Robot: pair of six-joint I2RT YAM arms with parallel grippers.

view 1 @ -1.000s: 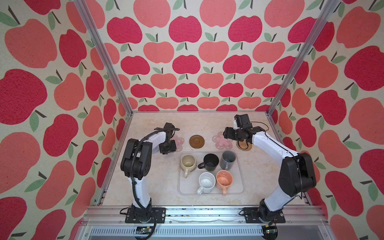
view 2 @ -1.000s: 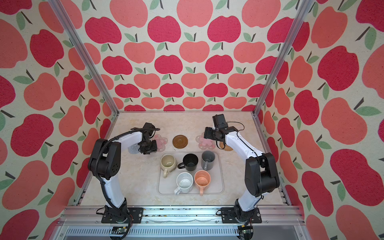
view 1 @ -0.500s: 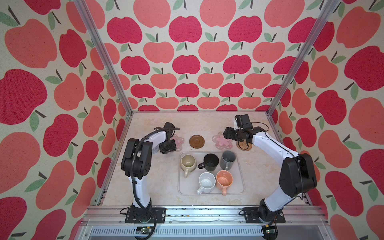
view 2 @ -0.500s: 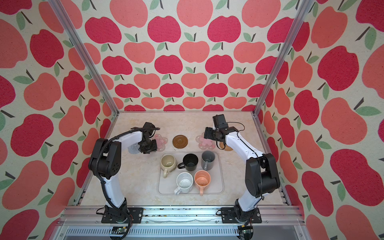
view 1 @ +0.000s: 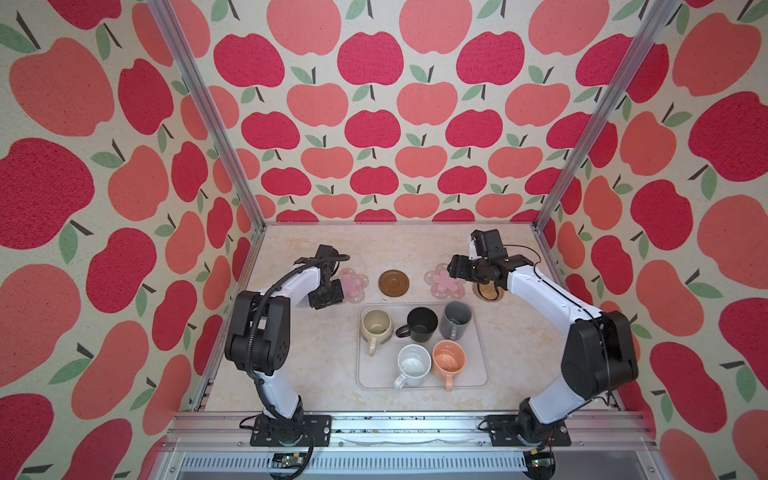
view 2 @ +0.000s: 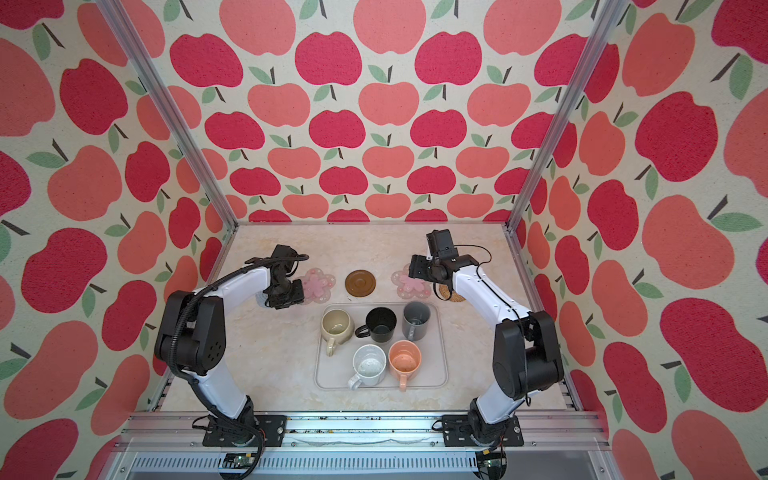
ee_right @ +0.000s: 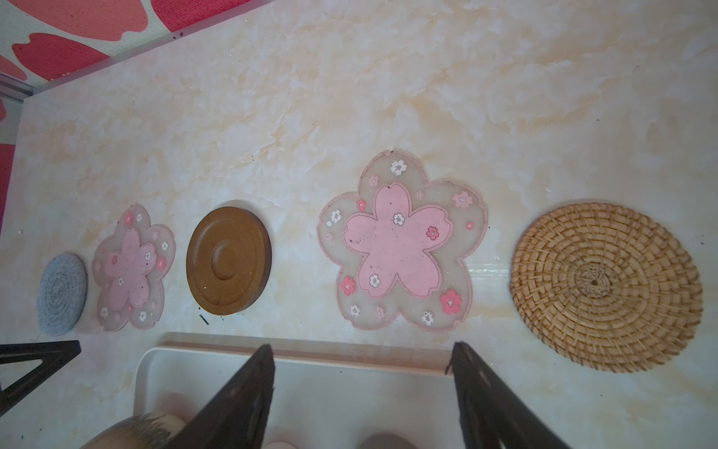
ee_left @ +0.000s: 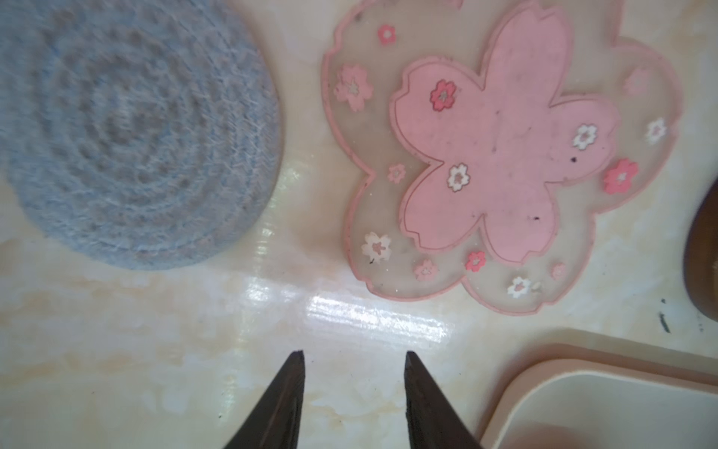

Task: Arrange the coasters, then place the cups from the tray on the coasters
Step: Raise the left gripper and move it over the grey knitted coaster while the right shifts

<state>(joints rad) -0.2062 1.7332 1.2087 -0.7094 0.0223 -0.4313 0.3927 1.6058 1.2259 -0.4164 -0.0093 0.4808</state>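
Right wrist view: coasters (ee_right: 400, 248) ready
Left gripper (ee_left: 353, 355) gapes a little, right gripper (ee_right: 363, 348) wide, both empty; cups (view 1: 422, 324) break, we grab rims

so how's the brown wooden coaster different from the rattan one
The brown wooden coaster is dark and smooth with turned rings; the rattan coaster is pale tan and woven. The wooden one lies mid-row; the rattan one ends the row. Both are round, flat on the table and bare.

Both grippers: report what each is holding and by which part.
Nothing is held. The left gripper is open, with only bare table showing in its gap. The right gripper is open and empty too.
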